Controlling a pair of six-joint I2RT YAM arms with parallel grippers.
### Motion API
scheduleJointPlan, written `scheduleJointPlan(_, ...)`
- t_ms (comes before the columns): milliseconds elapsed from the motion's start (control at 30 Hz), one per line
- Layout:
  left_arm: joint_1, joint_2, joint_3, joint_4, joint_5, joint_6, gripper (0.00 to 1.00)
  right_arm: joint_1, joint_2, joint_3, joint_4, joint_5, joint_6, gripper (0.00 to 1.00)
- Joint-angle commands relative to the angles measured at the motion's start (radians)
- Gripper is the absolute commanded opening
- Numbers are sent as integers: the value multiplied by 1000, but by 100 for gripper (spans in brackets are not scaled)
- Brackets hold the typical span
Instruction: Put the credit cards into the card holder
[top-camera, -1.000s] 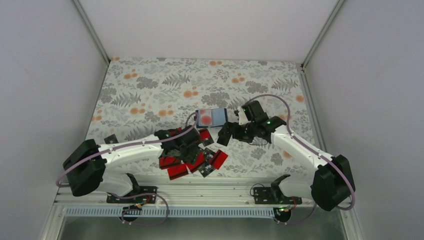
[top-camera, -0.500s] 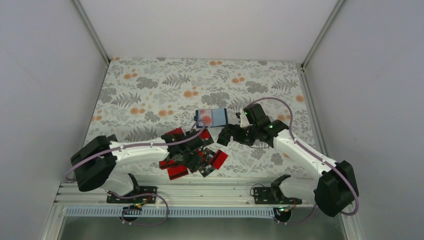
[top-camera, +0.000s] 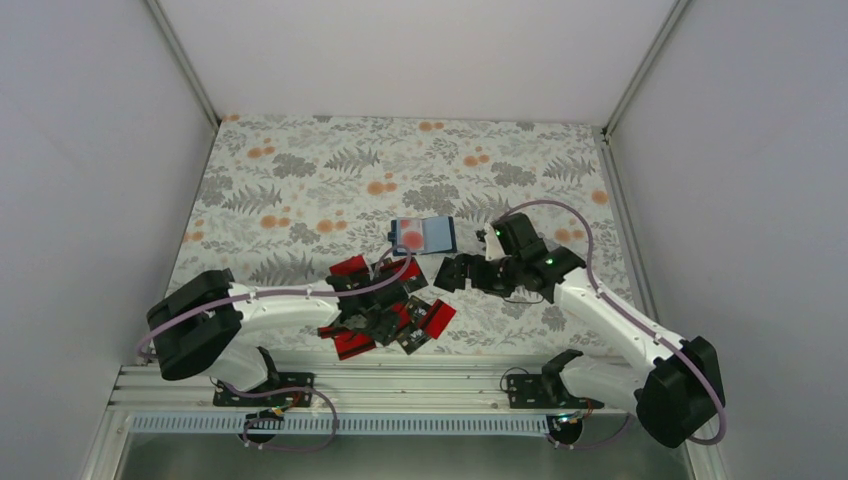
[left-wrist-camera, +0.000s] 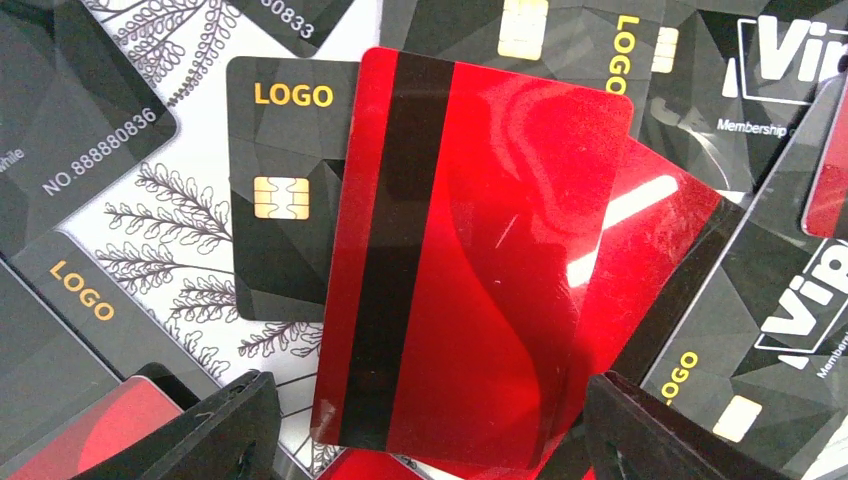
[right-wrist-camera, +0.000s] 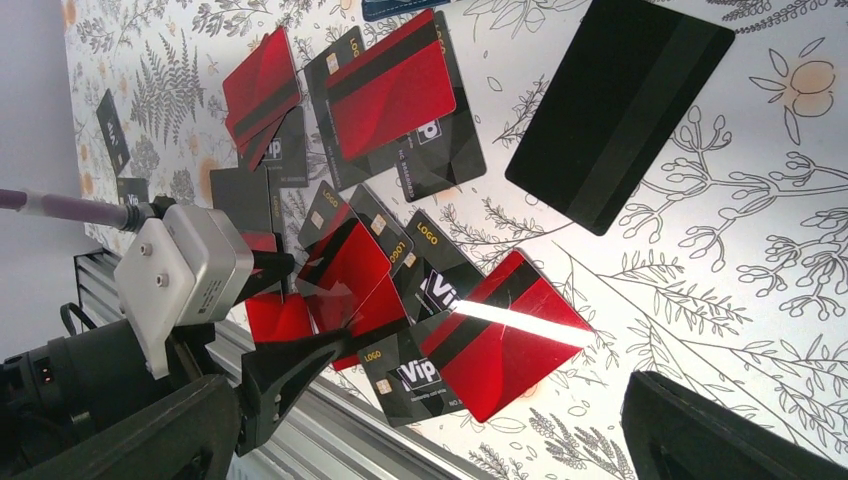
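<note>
A pile of credit cards (top-camera: 436, 317), red with black bands and black with chips, lies at the near middle of the table. My left gripper (top-camera: 375, 316) is low over the pile and open. In the left wrist view its fingers (left-wrist-camera: 225, 430) stand on either side of a red card (left-wrist-camera: 480, 270) without touching it. My right gripper (top-camera: 450, 272) is open and empty beside a plain black card (right-wrist-camera: 620, 110). The navy card holder (top-camera: 451, 234) lies behind them, with a light blue card and a pale red-blotted card (top-camera: 411, 237) on it.
A floral cloth (top-camera: 400, 160) covers the table inside white walls. An aluminium rail (top-camera: 400, 380) runs along the near edge, close to the pile. Two small black cards lie apart at the left. The left arm's wrist (right-wrist-camera: 185, 270) shows in the right wrist view.
My left gripper has moved toward the near edge and down onto the pile of cards. My right arm has drawn back slightly toward the near side.
</note>
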Motion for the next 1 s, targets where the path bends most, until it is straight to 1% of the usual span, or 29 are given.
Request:
scheduleJointPlan(0,-4,27,-34,19,4,-11,74,11,-26,-18,-22,-2,-3,97)
scheduleJointPlan(300,-21,92,-37,50,21,15,65,10,-59,-52,-16,-2,6,97)
scheduleJointPlan(500,-52,114,-43,69,27,17,54,10,-77,-66,-14,-4,18,97)
scheduleJointPlan(567,-59,110,-42,69,25,10,52,11,-83,-68,-15,-4,21,97)
scheduleJointPlan(667,-62,100,-32,63,19,-5,50,11,-92,-70,-14,-6,27,97)
scheduleJointPlan(833,-64,62,-10,53,15,-21,49,11,-96,-68,-2,-20,38,97)
scheduleJointPlan(900,-64,45,-5,58,22,-25,49,11,-96,-78,22,-46,55,97)
scheduleJointPlan(967,-64,31,-2,64,28,-25,49,12,-98,-106,89,-89,84,97)
